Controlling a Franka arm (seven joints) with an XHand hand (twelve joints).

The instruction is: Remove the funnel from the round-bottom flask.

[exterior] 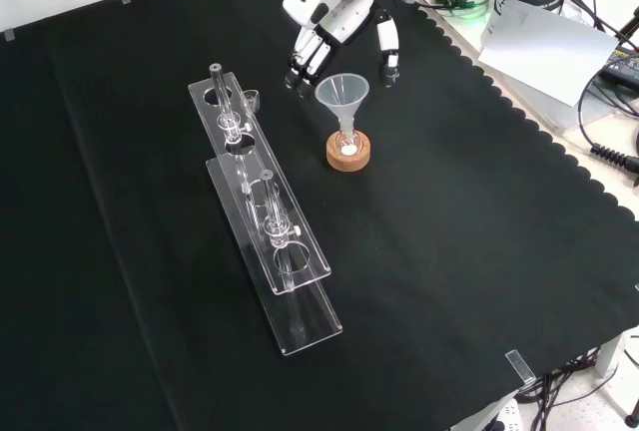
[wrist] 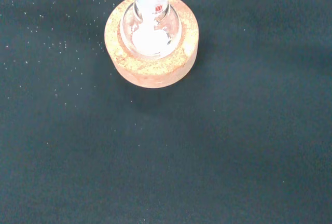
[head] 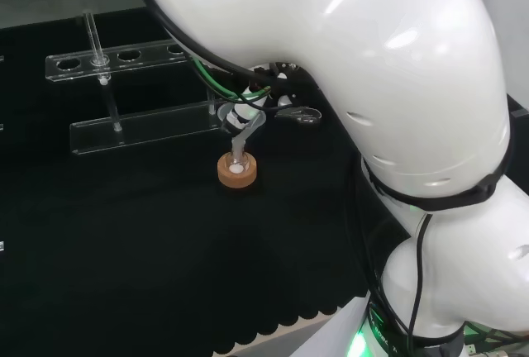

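fingers [exterior: 304, 64] hang spread wide and hold nothing, one group on the front view's left of the funnel [exterior: 343, 95] and the thumb on its right, tips about level with the cone's rim and just short of touching it. the hand [exterior: 334, 22] comes in from the view's top, so the funnel's cone sits in the gap below and between fingers and thumb. the funnel's stem is in the neck of the small round-bottom flask [wrist: 150, 27], which rests in a cork ring [wrist: 151, 42] directly under the fingers.

to do the grasp well, the hand should probably settle a little lower so fingers and thumb close on opposite sides of the cone, just under the rim, then lift straight up along the stem; a sideways pull could tip the flask out of the ring, since nothing holds it down.

a clear test-tube rack [exterior: 262, 214] lies on the finger side, well apart from the cork ring, with a glass tube [head: 92, 35] standing in it. it is not in the path of a vertical lift. the black cloth [exterior: 469, 251] on the thumb side is bare, a likely place to set the funnel down.
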